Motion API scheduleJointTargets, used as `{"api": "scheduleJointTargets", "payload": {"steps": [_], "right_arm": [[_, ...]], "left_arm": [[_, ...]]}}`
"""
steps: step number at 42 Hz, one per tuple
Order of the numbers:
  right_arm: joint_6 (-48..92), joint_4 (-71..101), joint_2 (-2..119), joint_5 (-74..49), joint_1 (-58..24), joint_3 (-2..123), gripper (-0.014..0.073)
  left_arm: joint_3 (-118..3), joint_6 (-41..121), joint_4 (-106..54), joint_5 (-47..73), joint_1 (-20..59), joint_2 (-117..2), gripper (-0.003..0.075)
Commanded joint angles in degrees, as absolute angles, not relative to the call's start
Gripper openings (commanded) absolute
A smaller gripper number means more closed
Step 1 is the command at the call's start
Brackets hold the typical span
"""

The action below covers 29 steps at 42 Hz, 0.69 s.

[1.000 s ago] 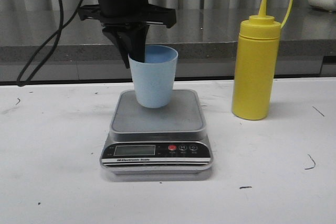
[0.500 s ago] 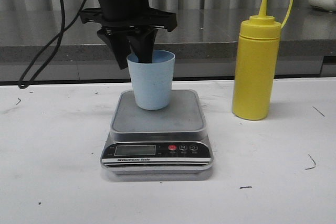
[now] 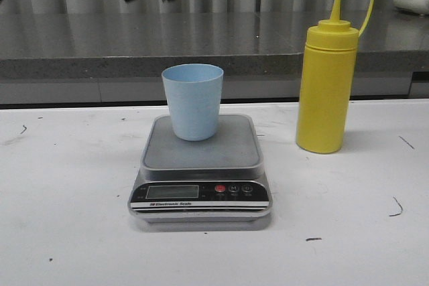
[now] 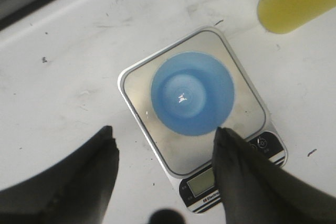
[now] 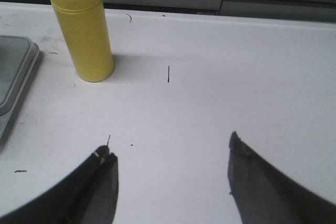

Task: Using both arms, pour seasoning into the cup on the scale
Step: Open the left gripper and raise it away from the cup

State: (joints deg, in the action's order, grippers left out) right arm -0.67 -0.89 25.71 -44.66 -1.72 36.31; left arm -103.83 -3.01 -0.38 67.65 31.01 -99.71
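Left gripper (image 4: 164,140) lifted off cup (image 3: 193,101), fingers apart

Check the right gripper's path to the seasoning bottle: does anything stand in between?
Nothing visible does. Only bare white table lies between the open right gripper and the upright seasoning bottle.

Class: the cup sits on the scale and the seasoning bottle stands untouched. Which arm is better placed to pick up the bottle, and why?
Right. Its open tool faces the yellow squeeze bottle across bare table; the left tool hangs above the cup on the scale.
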Motion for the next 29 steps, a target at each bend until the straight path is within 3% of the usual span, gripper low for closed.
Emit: {"api": "scheduleJointTargets", "payload": {"steps": [1,20,29], "right_arm": [[0.0,-0.86,26.43,-40.96,-1.48,38.17,0.0472],[0.0,-0.86,26.43,-40.96,-1.48,38.17,0.0472],[0.0,-0.86,26.43,-40.96,-1.48,38.17,0.0472]], "left_arm": [[-101.22,-3.35,0.0,64.06,29.99,-90.97,0.0397],[-69.81,-3.35,0.0,55.43,19.1,-62.14,0.0397],[-57.69,-3.35,-0.34,54.14,17.6,-48.85,0.0395]]}}
